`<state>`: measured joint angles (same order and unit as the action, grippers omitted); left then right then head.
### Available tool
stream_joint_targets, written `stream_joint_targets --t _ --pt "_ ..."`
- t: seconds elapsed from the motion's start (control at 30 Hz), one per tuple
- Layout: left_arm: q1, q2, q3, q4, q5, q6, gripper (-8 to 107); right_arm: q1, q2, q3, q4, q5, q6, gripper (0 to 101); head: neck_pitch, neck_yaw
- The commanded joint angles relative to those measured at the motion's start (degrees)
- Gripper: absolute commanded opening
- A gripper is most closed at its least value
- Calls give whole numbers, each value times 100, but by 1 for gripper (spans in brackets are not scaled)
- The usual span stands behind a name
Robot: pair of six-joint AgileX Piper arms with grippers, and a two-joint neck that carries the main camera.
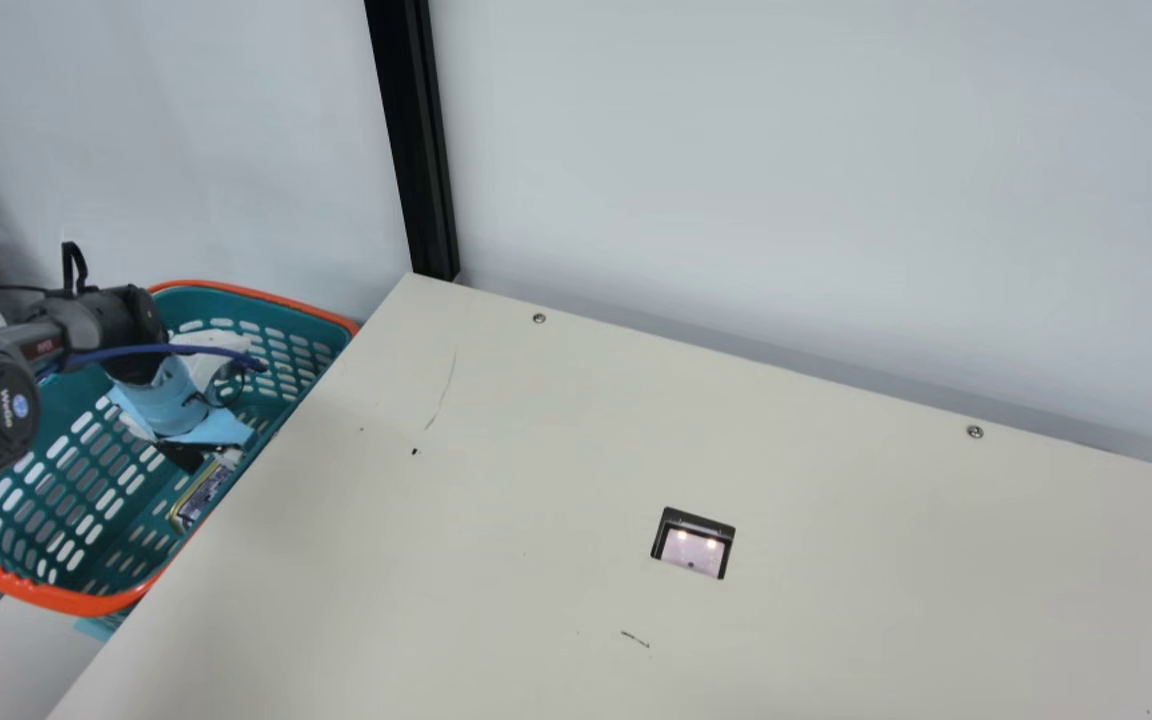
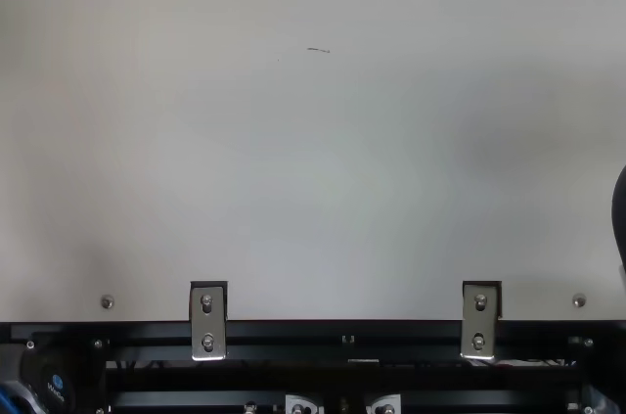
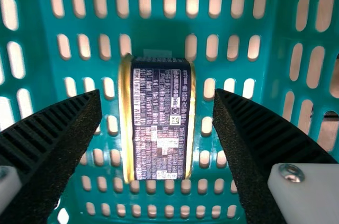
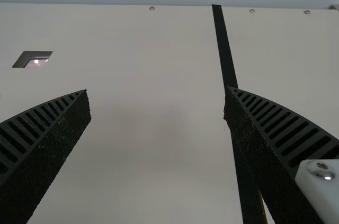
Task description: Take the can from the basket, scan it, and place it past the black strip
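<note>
in the basket [image 1: 48, 597] at main view's nine o'clock, the can [image 3: 161, 123] seems stiff, hefty, slick; clasp its gold rims [image 3: 126, 128] midway. left gripper [image 3: 157, 92], right gripper [image 4: 157, 90]: fingers spread.

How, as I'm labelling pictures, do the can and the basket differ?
The can is dark with gold edges; the basket is teal with an orange rim. The can is small, lying inside the larger basket. The can's side is printed; the basket's walls are slotted. Both have contrasting edges.
</note>
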<state>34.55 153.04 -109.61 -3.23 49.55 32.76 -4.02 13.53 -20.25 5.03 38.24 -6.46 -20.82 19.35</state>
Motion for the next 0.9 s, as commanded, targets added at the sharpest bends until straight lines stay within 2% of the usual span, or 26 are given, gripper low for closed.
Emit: stream_joint_targets --t 0.0,0.37,0.4,0.43,0.47,0.67,0.87 --pt "6 61 -5 18 -7 -16 90 0 0 0 0 0 0 101 -138 136" --pt "18 310 80 17 -226 -8 90 0 0 0 0 0 0 101 -138 136" --pt "23 321 81 16 -239 -15 76 0 0 0 0 0 0 101 -138 136" --pt "28 328 82 17 -256 -24 15 0 0 0 0 0 0 101 -138 136" --pt "35 332 79 9 -265 -29 10 0 0 0 0 0 0 101 -138 136" --pt "81 220 103 -165 -351 23 10 0 0 0 0 0 0 101 -138 136" --pt "126 -233 404 -467 -793 289 10 0 0 0 0 0 0 101 -138 136"
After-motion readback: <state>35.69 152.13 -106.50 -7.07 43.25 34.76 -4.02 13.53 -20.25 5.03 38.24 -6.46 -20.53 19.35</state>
